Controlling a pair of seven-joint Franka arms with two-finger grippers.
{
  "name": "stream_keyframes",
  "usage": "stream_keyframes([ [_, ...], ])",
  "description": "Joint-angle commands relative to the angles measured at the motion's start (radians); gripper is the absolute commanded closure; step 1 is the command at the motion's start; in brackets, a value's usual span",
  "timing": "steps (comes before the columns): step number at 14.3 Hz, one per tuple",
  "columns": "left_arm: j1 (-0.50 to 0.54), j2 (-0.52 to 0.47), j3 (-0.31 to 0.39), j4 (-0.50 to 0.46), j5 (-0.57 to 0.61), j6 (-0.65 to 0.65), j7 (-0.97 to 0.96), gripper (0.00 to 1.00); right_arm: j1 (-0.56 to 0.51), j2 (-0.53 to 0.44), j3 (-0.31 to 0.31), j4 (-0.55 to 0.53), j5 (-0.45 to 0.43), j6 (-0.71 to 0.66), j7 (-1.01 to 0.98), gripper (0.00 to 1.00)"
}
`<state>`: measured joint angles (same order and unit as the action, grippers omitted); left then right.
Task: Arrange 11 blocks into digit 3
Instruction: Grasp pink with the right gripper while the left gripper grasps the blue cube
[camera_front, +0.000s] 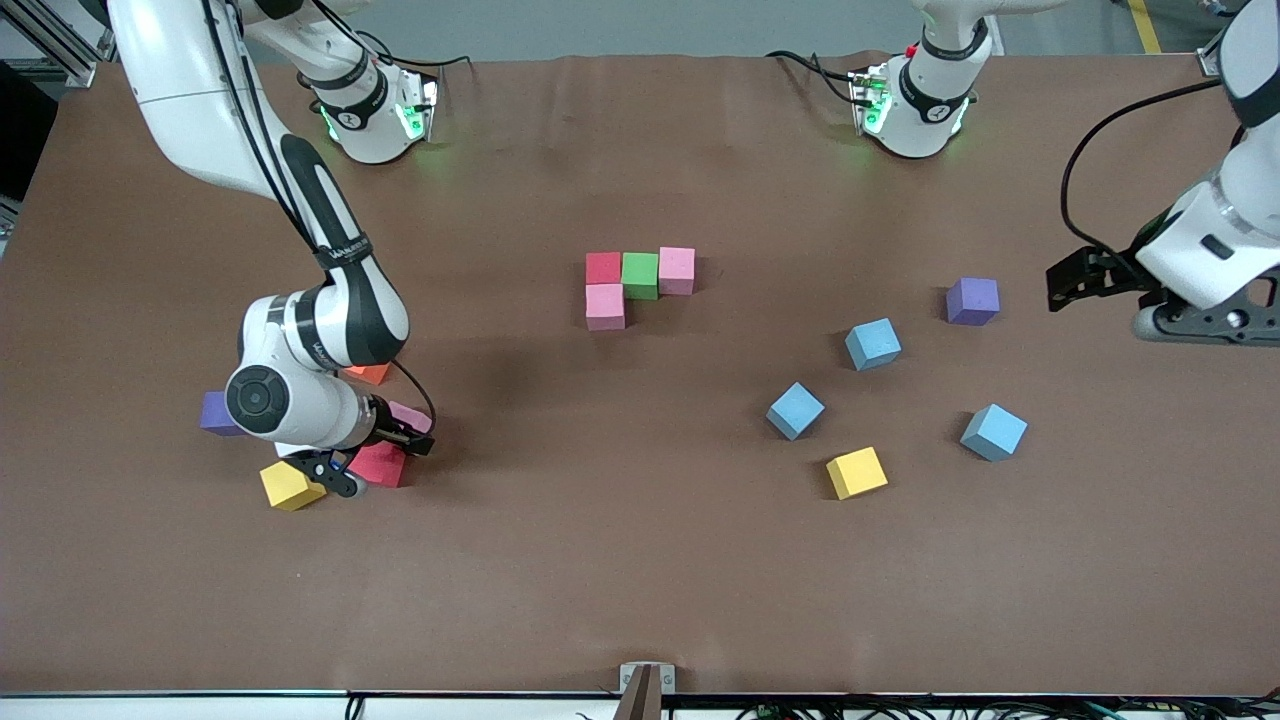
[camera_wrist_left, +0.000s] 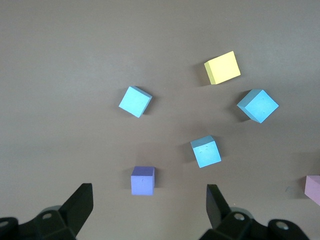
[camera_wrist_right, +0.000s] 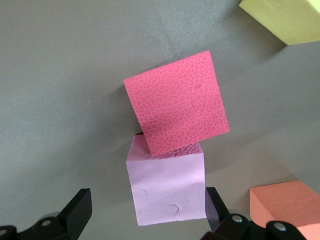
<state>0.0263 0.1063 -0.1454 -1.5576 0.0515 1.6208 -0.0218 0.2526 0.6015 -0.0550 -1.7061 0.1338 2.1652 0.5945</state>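
Under the right end effector, jaws spread, pink cube half-hidden by red

Right arm's end is pretty cramped: the right gripper hangs low with fingers spread over a red cube that touches a pink cube, with a yellow cube, orange cube and purple cube packed close around. Mid-table bare mat nearer the front camera than the four-cube cluster gives open passage. Toward the left arm's end, three light blue cubes and another yellow cube sit well apart, with gaps between them.
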Motion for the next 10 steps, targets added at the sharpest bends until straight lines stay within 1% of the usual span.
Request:
stream_keyframes([
  [1, 0.000, 0.059, -0.008, 0.004, -0.001, 0.028, -0.004, 0.00, -0.027, -0.006, 0.015, -0.007, -0.025, -0.004, -0.076, 0.00],
  [3, -0.003, 0.122, -0.008, 0.005, -0.002, 0.053, -0.010, 0.00, -0.033, -0.005, 0.015, -0.015, -0.025, -0.004, -0.111, 0.00],
  [5, -0.003, 0.186, -0.008, 0.004, -0.002, 0.086, -0.061, 0.00, -0.032, -0.005, 0.015, -0.029, -0.026, -0.004, -0.111, 0.00],
  [8, -0.003, 0.288, -0.010, 0.002, -0.002, 0.168, -0.138, 0.00, -0.029, 0.000, 0.017, -0.047, -0.025, -0.007, -0.110, 0.00],
  [10, -0.025, 0.331, -0.010, -0.001, -0.004, 0.215, -0.185, 0.00, -0.027, 0.001, 0.017, -0.058, -0.025, -0.002, -0.111, 0.00],
])
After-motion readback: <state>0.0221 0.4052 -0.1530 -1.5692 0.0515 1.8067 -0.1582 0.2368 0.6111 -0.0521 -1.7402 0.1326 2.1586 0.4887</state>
